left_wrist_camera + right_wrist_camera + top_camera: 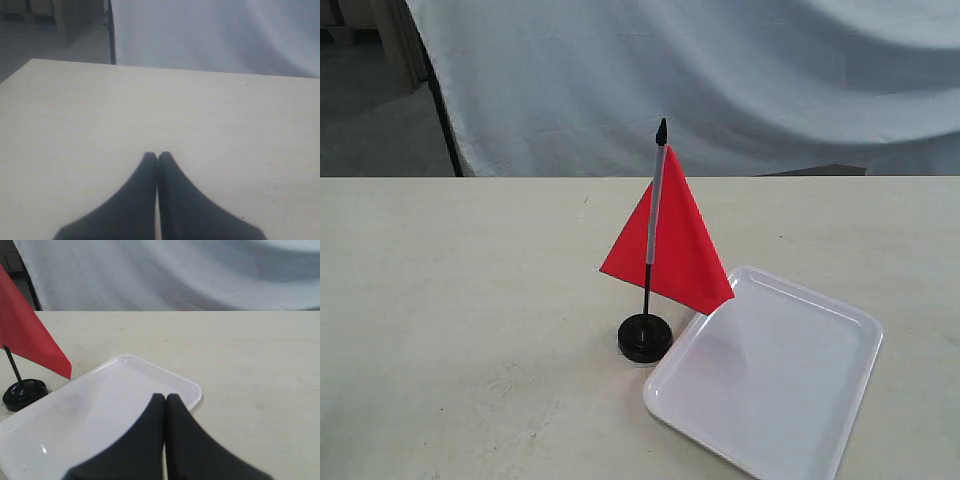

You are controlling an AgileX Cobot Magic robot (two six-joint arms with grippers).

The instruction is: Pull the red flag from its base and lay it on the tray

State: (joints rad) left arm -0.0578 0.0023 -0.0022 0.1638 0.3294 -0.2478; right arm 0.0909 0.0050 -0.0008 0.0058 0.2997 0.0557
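The red flag (672,235) stands upright in the base (644,338), just beside the tray (775,390). Its lower cloth corner appears to overhang the tray's rim. Judged light: cloth soft, pole (655,205) thin, stiff and probably slick. Best hold is the bare pole between cloth and base. The base looks light and may lift too, so it needs steadying. The right gripper (165,397) is held short of the tray, fingertips together, empty. The left gripper (158,156), likewise together and empty, sits over bare table (75,125), with the tray out of its view.
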